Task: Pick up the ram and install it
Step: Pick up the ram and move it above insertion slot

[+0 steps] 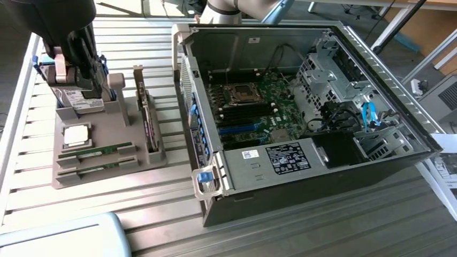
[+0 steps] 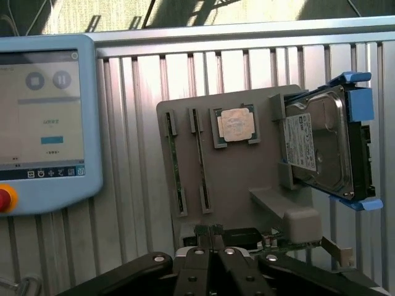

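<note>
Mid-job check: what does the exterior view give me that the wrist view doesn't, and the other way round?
Exterior view: the open computer case with its motherboard, standing to the exterior view's right of the tray, and the arm above that tray.
Wrist view: the pendant's lit screen and red button, plus the gripper, fingers together with nothing between them.
Both: the tray, two ram sticks lying in their slots, the processor and the hard drive.
</note>
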You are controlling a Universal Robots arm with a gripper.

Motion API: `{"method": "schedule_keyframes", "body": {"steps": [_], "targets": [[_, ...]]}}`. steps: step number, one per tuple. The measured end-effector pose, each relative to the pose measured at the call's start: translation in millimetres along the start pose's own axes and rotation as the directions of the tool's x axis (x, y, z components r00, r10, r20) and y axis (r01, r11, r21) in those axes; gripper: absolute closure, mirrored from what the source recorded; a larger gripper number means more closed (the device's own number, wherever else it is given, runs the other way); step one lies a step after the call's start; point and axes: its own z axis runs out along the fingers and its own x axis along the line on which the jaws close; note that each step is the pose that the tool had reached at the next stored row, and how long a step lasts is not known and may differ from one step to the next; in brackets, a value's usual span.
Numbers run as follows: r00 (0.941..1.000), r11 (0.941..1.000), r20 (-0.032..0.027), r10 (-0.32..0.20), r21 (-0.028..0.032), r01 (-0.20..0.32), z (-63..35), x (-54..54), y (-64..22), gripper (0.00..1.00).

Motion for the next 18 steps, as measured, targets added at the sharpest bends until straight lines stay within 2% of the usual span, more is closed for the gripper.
{"method": "schedule_keyframes", "body": {"steps": [1,3,4,5,8,10,13,18], "targets": [[1.0,1.0,0.0001,0.0,0.0,0.0,0.0,0.0,0.0,0.83],[1.0,1.0,0.0002,0.0,0.0,0.0,0.0,0.0,0.0,0.7],[1.0,1.0,0.0002,0.0,-0.0001,0.0,-0.1,0.0,0.0,0.7],[1.0,1.0,0.0003,0.0,-0.0001,0.0,0.0,0.0,0.0,0.64],[1.0,1.0,0.0004,0.0,0.0,0.0,0.3,0.1,0.1,0.64],[1.0,1.0,0.0031,-0.006,-0.0003,0.006,1.7,0.2,0.6,0.64],[0.9981,0.9981,0.0043,-0.062,-0.0019,0.062,4.0,0.2,0.8,0.64],[0.9973,0.9973,0.0049,-0.073,-0.0022,0.073,10.5,0.9,7.9,0.64]]}}
